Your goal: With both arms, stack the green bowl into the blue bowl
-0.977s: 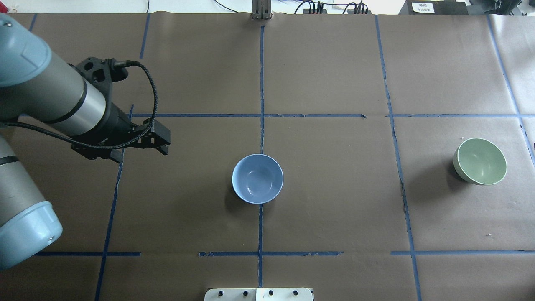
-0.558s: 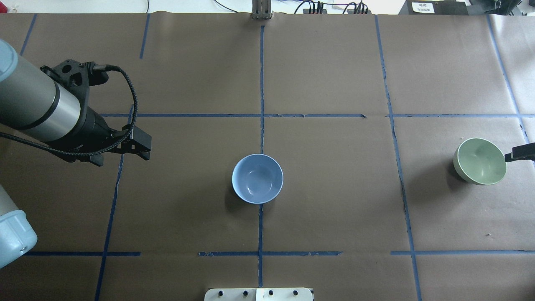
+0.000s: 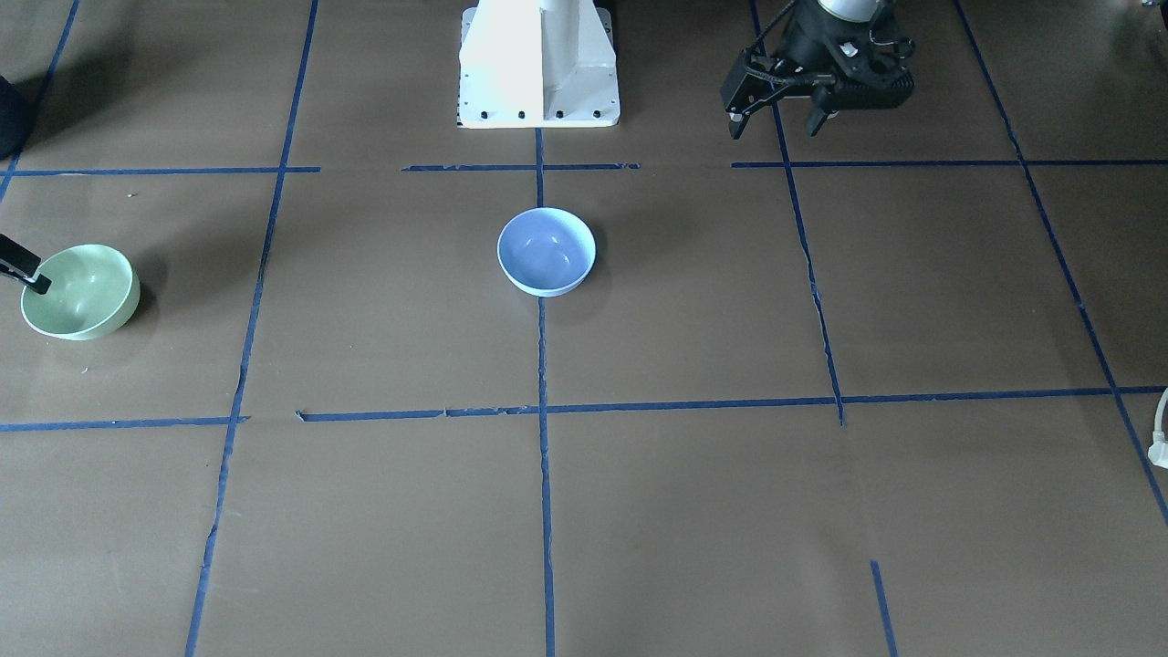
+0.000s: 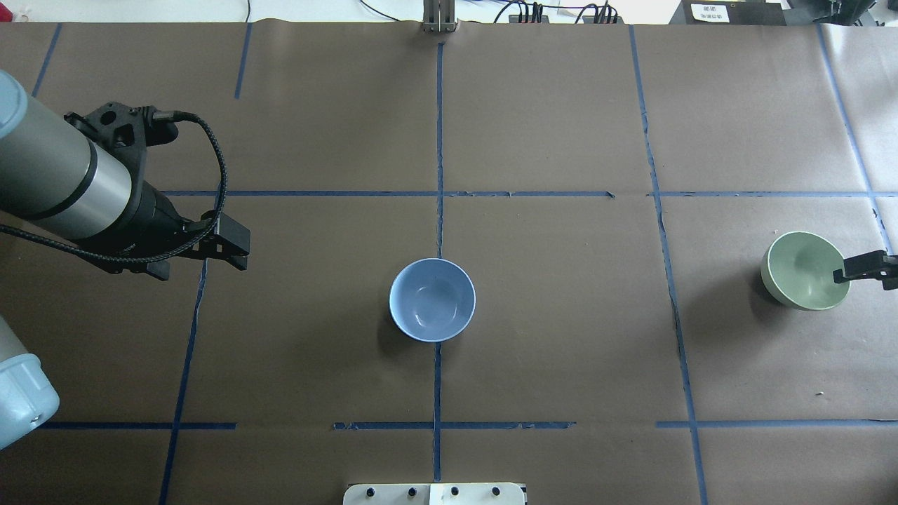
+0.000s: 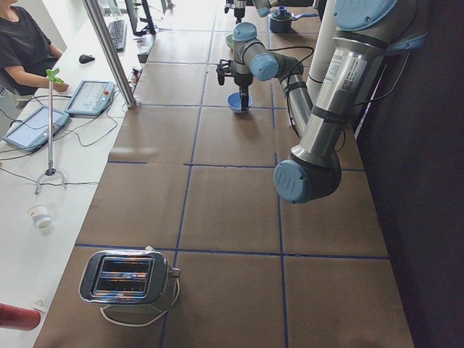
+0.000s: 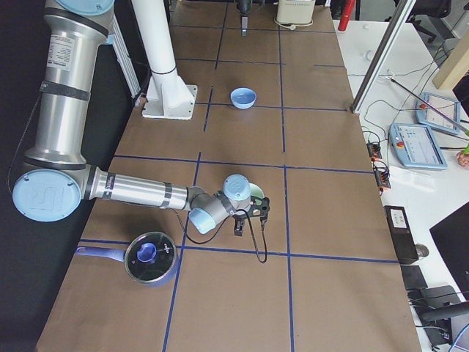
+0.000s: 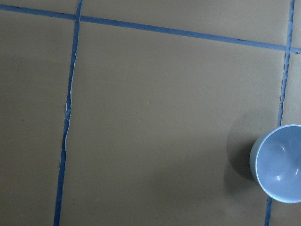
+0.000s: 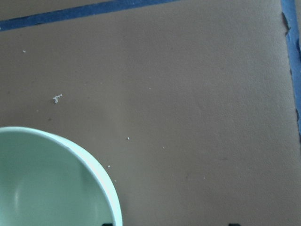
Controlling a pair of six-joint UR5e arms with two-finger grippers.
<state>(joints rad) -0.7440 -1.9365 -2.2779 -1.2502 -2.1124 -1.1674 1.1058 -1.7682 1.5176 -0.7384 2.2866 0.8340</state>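
Brown paper crossed with blue tape (image 4: 439, 140) covers the bench (image 4: 561, 365). At its right end the right hand (image 4: 863, 273) hangs with fingers spread wide and holds nothing. 1 fingertip (image 4: 839, 275) sits just inside the rim of the green bowl (image 4: 796, 270), the other outside it. That bowl sits upright. Well apart, mid-bench on a tape line, stands the blue bowl (image 4: 432, 300), also upright. Off to the left the left hand (image 4: 235, 247) hovers above the paper, fingers apart, empty.
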